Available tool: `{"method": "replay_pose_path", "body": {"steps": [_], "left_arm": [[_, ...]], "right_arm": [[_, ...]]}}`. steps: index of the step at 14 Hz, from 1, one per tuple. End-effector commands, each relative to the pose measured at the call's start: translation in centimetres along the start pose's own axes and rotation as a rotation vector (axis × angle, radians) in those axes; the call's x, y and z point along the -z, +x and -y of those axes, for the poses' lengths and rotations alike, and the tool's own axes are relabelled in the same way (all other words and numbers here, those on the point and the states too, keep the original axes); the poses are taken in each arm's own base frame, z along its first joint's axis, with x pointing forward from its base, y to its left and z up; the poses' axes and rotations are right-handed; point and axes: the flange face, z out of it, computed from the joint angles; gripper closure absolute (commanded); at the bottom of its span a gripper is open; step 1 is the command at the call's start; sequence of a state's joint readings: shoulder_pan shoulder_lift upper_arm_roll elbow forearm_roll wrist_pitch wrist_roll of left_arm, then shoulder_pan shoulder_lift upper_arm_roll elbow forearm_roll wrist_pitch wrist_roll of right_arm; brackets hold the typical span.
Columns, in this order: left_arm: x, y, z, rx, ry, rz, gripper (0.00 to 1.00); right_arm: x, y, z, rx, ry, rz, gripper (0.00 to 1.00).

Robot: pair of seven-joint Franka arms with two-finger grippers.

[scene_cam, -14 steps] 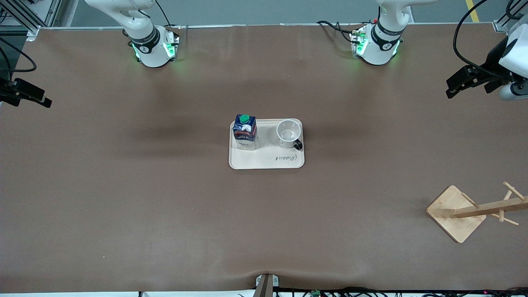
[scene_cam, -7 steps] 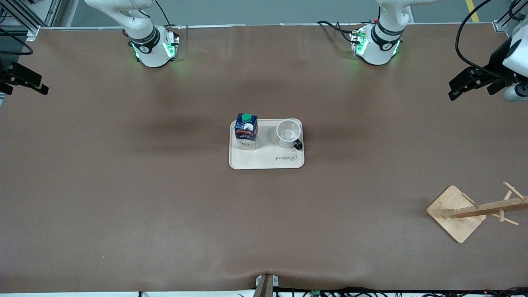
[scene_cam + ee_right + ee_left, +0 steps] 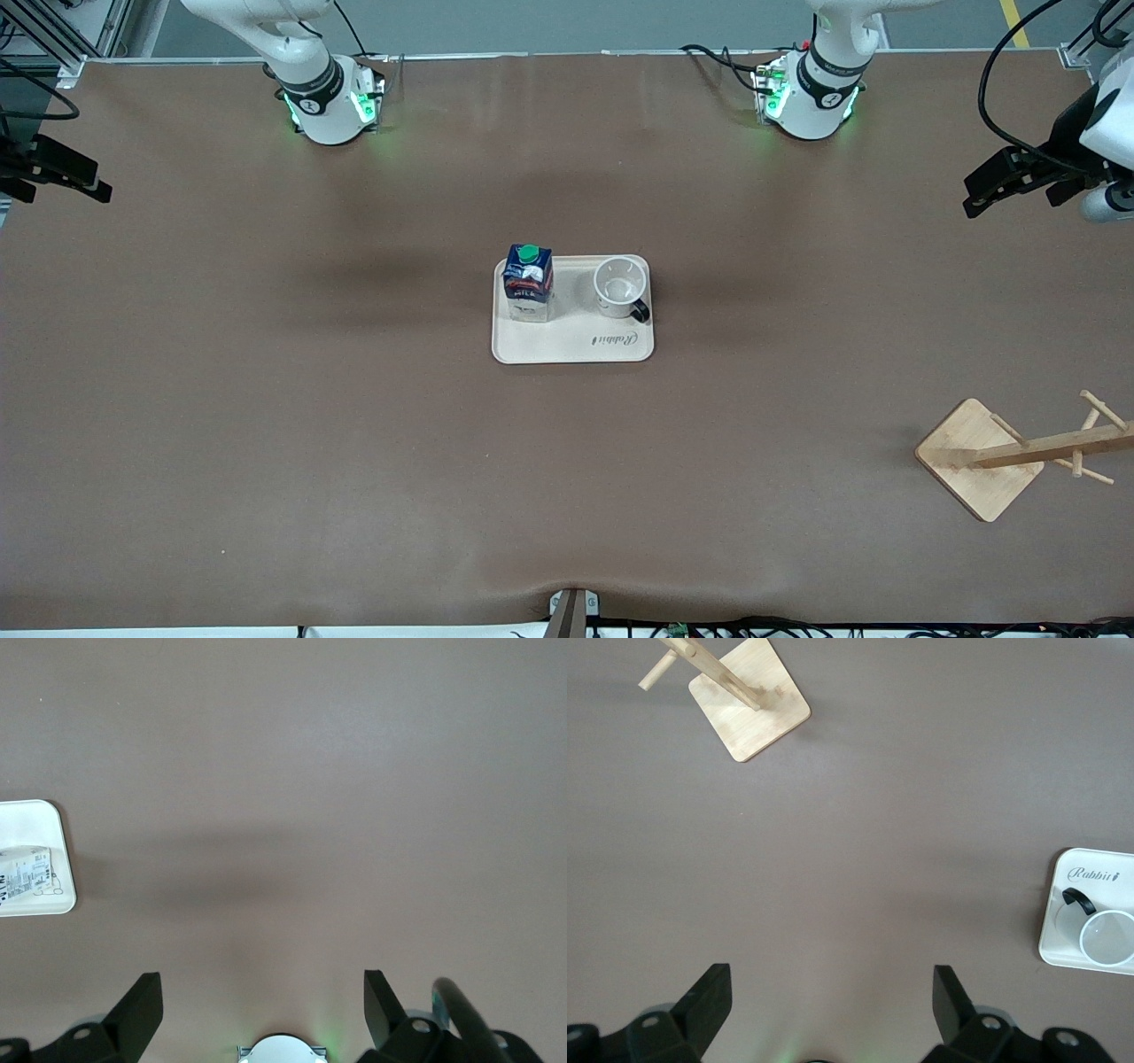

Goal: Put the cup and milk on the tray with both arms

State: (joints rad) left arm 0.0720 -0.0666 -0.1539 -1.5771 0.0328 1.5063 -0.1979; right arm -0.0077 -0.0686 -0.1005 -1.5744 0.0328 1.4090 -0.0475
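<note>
Now, front view: cream tray (image 3: 572, 347) lies mid-frame on the brown table (image 3: 266, 399). Milk (image 3: 527, 282) stands upright on the tray, at the end toward the right arm's side. Cup (image 3: 619, 287) stands upright on the tray's other end, toward the left arm's side, mouth up, black handle pointing toward the lower right of the frame. Milk and cup are apart, with bare tray between them; the "Rabbit" lettering sits lower in frame than the cup.

Left gripper (image 3: 983, 188) is at the right edge of the frame, upper part, up in the air over the table's margin, released and empty; its fingers (image 3: 704, 1003) stand wide in the left wrist view, with only table between them.

Right gripper (image 3: 75, 182) is at the left edge of the frame, upper part, likewise released and empty; fingers (image 3: 140, 1008) spread.

Wooden rack (image 3: 983, 459) stands lower right in frame, well apart from the tray.
</note>
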Motion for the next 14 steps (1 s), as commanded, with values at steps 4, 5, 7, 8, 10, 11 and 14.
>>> {"method": "replay_pose_path", "body": {"steps": [4,5,7,8,10,11,14], "left_arm": [[0.4,0.33,0.57,-0.002,0.015,-0.006,0.0],[0.39,0.3,0.49,-0.004,0.016,-0.004,0.0],[-0.09,0.57,0.39,-0.004,0.017,0.005,0.0],[-0.02,0.58,0.4,-0.006,0.017,0.003,0.0],[0.06,0.53,0.4,-0.006,0.017,0.002,0.0],[0.14,0.49,0.49,-0.004,0.017,0.0,0.0],[0.22,0.43,0.42,-0.004,0.017,-0.001,0.0]], "right_arm": [[0.36,-0.07,2.28,-0.166,-0.029,0.012,0.0],[0.3,-0.06,2.2,-0.167,-0.029,0.013,0.0],[0.21,-0.04,1.96,-0.172,-0.029,0.018,0.0],[0.21,-0.04,1.96,-0.172,-0.029,0.018,0.0],[0.22,-0.03,1.96,-0.172,-0.028,0.016,0.0],[0.15,0.03,1.96,-0.172,-0.029,0.018,0.0],[0.14,0.01,1.88,-0.173,-0.029,0.019,0.0]]}}
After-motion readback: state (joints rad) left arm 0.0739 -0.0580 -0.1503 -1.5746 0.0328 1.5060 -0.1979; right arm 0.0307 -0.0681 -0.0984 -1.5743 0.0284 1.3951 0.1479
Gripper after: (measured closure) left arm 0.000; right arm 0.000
